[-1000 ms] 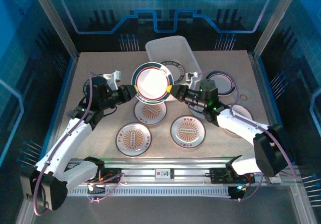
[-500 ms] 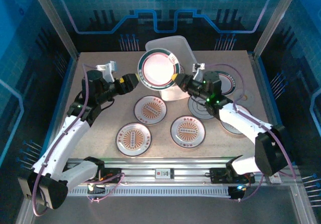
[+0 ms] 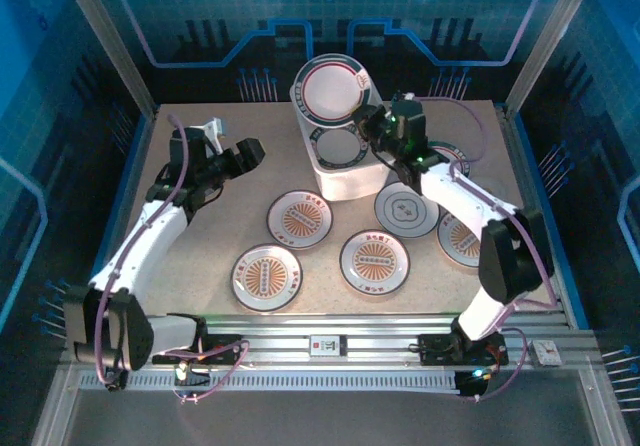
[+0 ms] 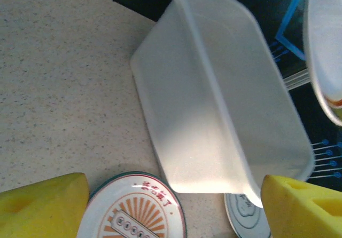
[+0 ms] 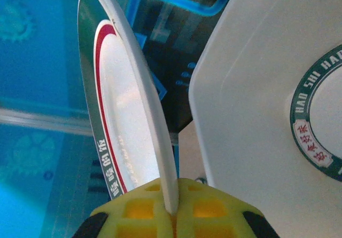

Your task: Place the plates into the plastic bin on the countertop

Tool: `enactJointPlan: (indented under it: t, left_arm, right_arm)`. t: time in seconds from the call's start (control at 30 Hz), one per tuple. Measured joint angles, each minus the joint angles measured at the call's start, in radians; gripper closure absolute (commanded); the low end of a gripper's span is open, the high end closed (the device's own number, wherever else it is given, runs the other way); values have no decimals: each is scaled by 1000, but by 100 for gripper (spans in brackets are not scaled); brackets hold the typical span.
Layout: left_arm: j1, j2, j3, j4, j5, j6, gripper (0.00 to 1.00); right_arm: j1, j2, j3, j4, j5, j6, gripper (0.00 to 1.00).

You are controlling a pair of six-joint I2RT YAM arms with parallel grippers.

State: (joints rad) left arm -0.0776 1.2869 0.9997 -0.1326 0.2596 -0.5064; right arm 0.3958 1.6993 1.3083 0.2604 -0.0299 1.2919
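Since a second ago the left arm (image 3: 150, 231) has backed away, jaws released, leaving the round white green-rimmed plate (image 3: 332, 88) pinched at its rim in the clenched jaws of the right arm (image 3: 450, 188), tilted above the far end of the translucent white plastic bin (image 3: 350, 181). Held by one edge, it could pivot, slip, and strike the lettered plate (image 3: 338, 146) inside.

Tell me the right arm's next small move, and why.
Probably lower the held plate and level it into the plastic bin. The right gripper pinches its rim, holding it tilted above the bin's far end; one lettered-rim plate already lies inside. The left gripper stands open, clear to the left.
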Motion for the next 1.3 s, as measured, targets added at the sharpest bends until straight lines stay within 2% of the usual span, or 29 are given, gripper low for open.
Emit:
enactJointPlan:
  t: [0.13,0.3,0.57,0.83,1.13,1.3]
  left_arm:
    - [16,97,18,12,13,9,15]
    - [25,187,43,24,30,9,15]
    - [38,264,130,25,42,13,16]
    - [50,318,201,9,56,47,16]
    - [68,479,358,-32,116,74,16]
    - [74,497,380,-53,135,95,16]
  right_arm:
    - [-1,96,99,-60,32,49,100]
    - [-2,151,119,-144,87,108,100]
    - [2,168,170,-278,161,144,100]
    - [3,260,274,-362,187,198,100]
    - [32,389,477,-538,243,221,100]
    - [45,434,551,-628,261,256,100]
